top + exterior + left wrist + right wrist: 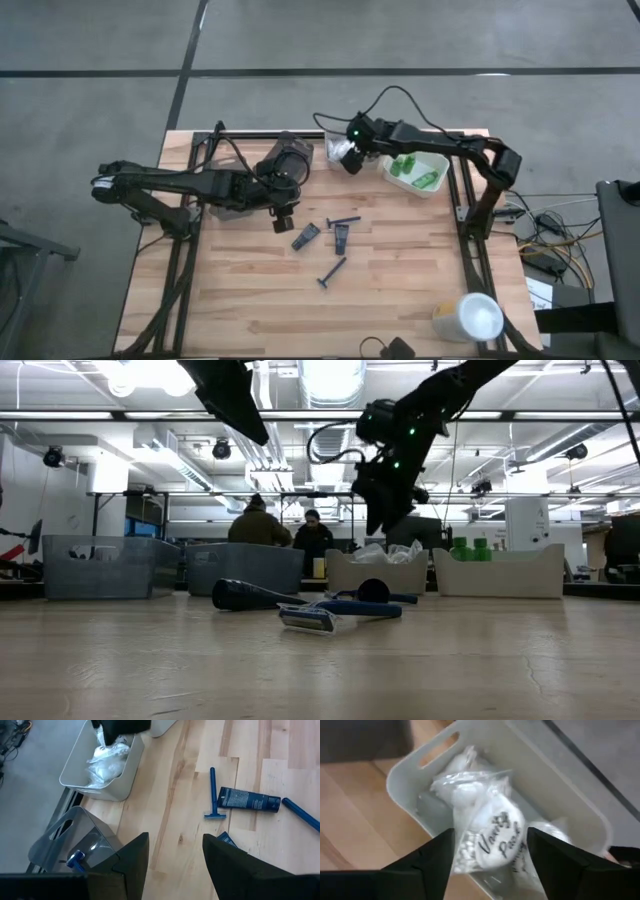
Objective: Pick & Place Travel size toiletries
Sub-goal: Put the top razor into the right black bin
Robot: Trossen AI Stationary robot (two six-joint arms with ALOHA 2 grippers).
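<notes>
My right gripper (349, 160) hangs over a pale tray (415, 775) at the table's far edge, opening around a white crinkly packet (490, 837). More white packets (106, 762) lie in that tray. My left gripper (285, 218) is open above the table's middle, touching nothing. Just beyond its fingers, two dark navy tubes (305, 237) (342, 238) and two blue razors (343, 221) (332, 272) lie flat on the wood. Green bottles (415, 170) sit in a white tray (440, 185) to the right. My right gripper is letting go of the white packet between its two fingers, coming at it from above. The fingers sit on the lettered bag's two sides (465, 845). The packet is lifted clear, above the other packets in the tray.
A clear tray (55, 845) holding a blue razor sits under my left arm at the table's left. A big white cup (470, 318) stands at the near right corner. Bare wood lies along the near edge. People stand in the room behind the table (258, 525).
</notes>
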